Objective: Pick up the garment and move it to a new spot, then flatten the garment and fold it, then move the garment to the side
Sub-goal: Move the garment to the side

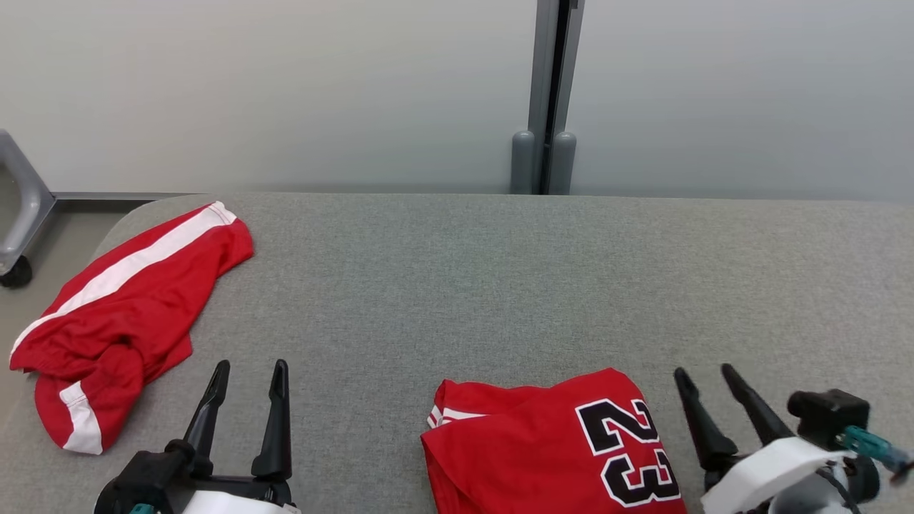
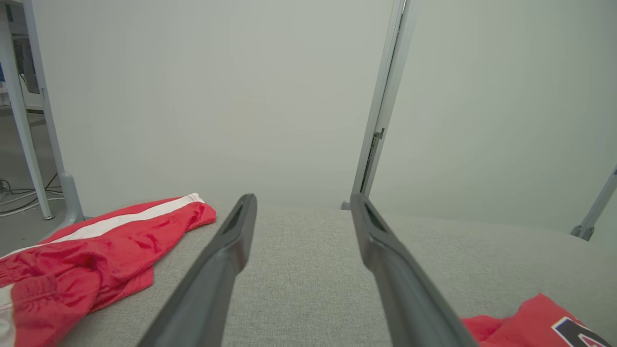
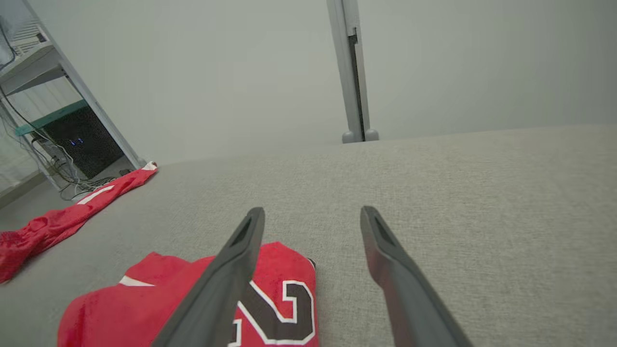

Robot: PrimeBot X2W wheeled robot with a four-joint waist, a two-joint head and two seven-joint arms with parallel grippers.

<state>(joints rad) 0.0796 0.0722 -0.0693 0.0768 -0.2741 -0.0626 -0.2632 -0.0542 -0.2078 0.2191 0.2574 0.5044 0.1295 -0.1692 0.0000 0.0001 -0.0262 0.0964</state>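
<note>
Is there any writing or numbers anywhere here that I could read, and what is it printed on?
"23": black numerals edged in white, on the red jersey at the near edge of the grey table.
The red shorts carry white stripes but no text.
Nothing else readable.

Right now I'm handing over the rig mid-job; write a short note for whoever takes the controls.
Claws: left claw open, empty, at the near edge of the grey fabric-covered table; right claw open, empty, just right of the red jersey with a black 23.
Not done yet: that jersey looks bunched, lying near the front edge.
Left: the red shorts with white side stripes lie crumpled at the table's left edge, untouched; likely pick up, flatten, fold, set aside.
</note>
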